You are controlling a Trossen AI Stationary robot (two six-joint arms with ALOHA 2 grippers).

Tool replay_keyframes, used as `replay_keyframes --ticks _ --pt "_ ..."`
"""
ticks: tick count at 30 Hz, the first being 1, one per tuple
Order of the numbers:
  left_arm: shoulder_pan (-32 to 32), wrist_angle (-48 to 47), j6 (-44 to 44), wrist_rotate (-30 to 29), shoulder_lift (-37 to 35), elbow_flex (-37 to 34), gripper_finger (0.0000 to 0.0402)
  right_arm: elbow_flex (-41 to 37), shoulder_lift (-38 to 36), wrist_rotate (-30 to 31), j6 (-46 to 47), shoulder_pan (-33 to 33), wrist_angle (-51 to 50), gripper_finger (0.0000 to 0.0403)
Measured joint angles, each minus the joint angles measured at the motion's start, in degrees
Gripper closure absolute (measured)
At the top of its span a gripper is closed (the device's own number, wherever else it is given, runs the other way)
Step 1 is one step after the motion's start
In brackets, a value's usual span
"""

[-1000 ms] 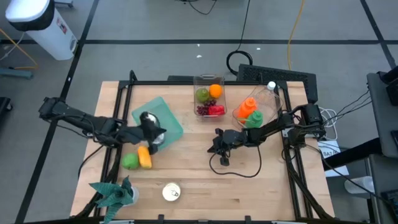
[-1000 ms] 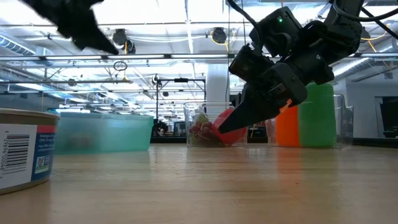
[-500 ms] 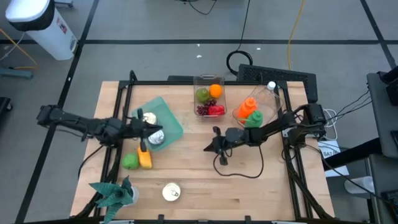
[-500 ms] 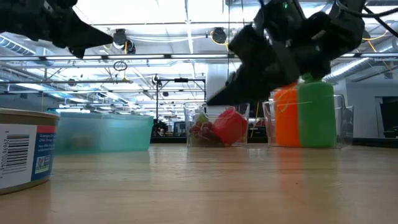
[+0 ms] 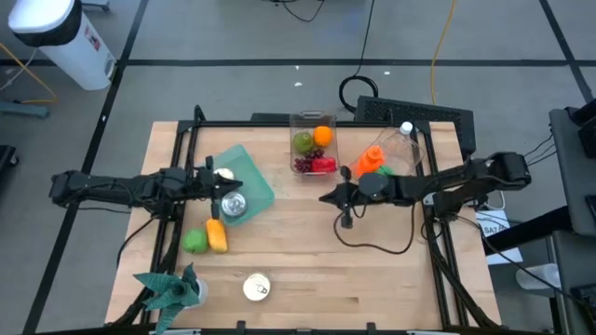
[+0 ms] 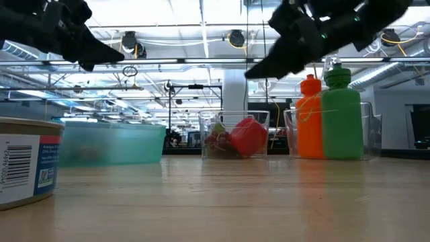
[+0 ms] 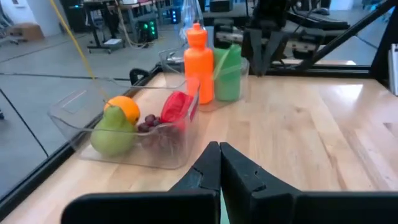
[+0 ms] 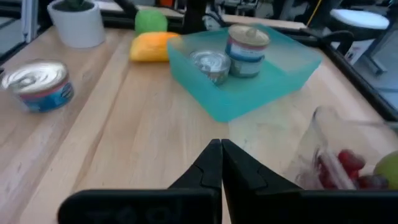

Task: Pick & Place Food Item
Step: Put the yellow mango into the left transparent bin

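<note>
both arms hang above the wooden worktop (image 5: 298, 279) with nothing in their grip. the left end effector (image 5: 237, 186), fingers clenched together and empty, hovers over the teal tray (image 5: 256, 181), which holds two tins (image 8: 230, 53). the right end effector (image 5: 326, 197), also clenched and empty, sits near the middle of the worktop, just on the near side of the clear box (image 5: 313, 149). that box, at the far edge, holds a green pear (image 7: 112, 134), an orange (image 7: 123, 107), what look like grapes (image 7: 148, 122) and a red item (image 7: 177, 107). to its right a second clear bin (image 5: 410, 154) carries an orange bottle (image 7: 198, 62) and a green bottle (image 7: 229, 71). near left of the tray lie a yellow food item (image 5: 216, 235) and a green one (image 5: 195, 241); a lone can (image 5: 256, 288) stands at the near edge beside a small potted plant (image 5: 172, 290).
</note>
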Motion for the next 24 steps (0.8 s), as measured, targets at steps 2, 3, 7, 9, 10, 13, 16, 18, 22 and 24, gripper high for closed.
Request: replay_keyframes --ticks 2,3,7,9,10,13,16,18,22,24 --pt "0.3 -0.3 0.1 0.0 0.0 0.0 0.0398 -2.7 -0.1 -0.1 0.0 0.0 3.2 0.0403" --pt "0.4 -0.3 0.4 0.1 0.0 0.0 0.0398 -3.9 -0.1 -0.1 0.0 0.0 5.3 0.0403" --pt "1.0 -0.9 0.8 2.5 0.0 0.0 0.0398 -6.7 0.7 -0.2 -0.2 -1.3 11.2 0.0403" --pt "1.0 -1.1 0.8 3.0 0.0 0.0 0.0396 -6.9 0.8 -0.2 0.3 -2.1 11.2 0.0403" --pt "1.0 -1.2 0.8 3.0 0.0 0.0 0.0396 -6.9 0.8 -0.2 0.4 -2.4 11.3 0.0403" --pt "0.8 -1.5 0.7 3.0 0.0 0.0 0.04 -6.9 0.8 -0.2 0.5 -2.7 11.3 0.0403" --pt "0.4 0.1 2.9 2.8 0.0 0.4 0.0392 -6.9 0.8 -0.3 0.2 -2.7 11.3 0.0403" --pt "0.4 -0.9 3.9 2.8 0.1 2.7 0.0382 -6.9 0.8 -0.2 -1.6 -2.7 11.2 0.0403" --pt "-2.7 -13.1 0.6 1.1 2.6 16.1 0.0371 -6.9 0.8 -0.3 -5.9 -3.2 10.4 0.0403" --pt "-5.3 -22.5 -2.0 -4.0 6.3 24.2 0.037 -6.9 0.8 -0.3 -6.8 -3.8 10.3 0.0403"
